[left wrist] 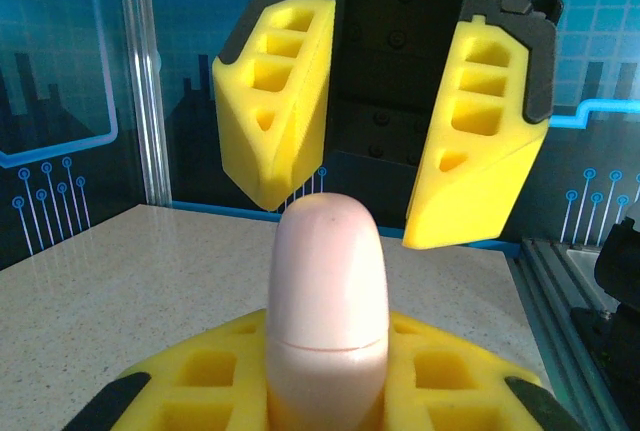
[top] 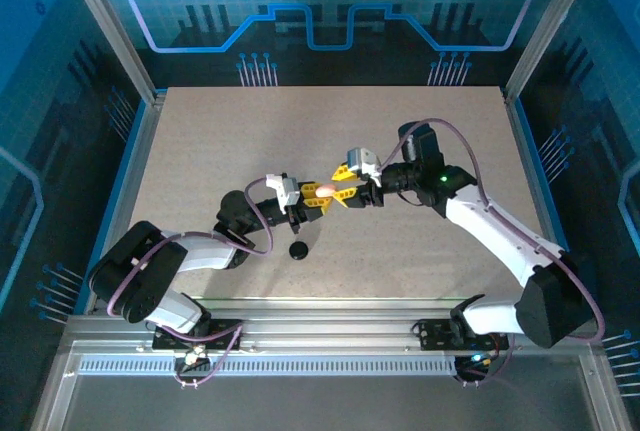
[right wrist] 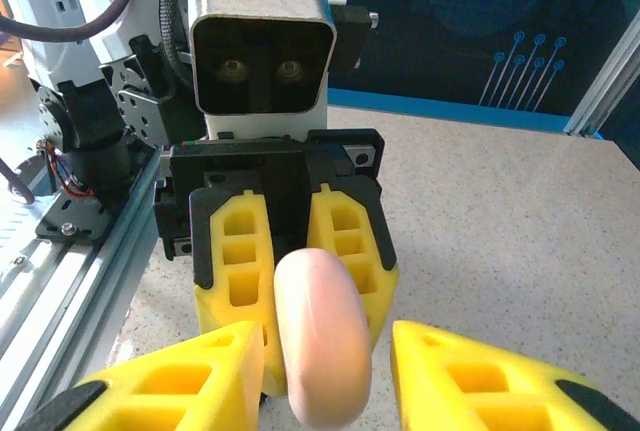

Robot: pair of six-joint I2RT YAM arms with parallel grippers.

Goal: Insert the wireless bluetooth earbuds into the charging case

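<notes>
Left claw (left wrist: 325, 376) pinches the pink charging case (left wrist: 325, 281) below its seam. Right claw (left wrist: 355, 213) spread, straddling the case's cap, no contact. Shell looks light, hard, slick (rounded too): grip cap squarely above seam. Round black object (top: 298, 249) on counter (top: 200, 151) near case, too big for an earbud.
</notes>
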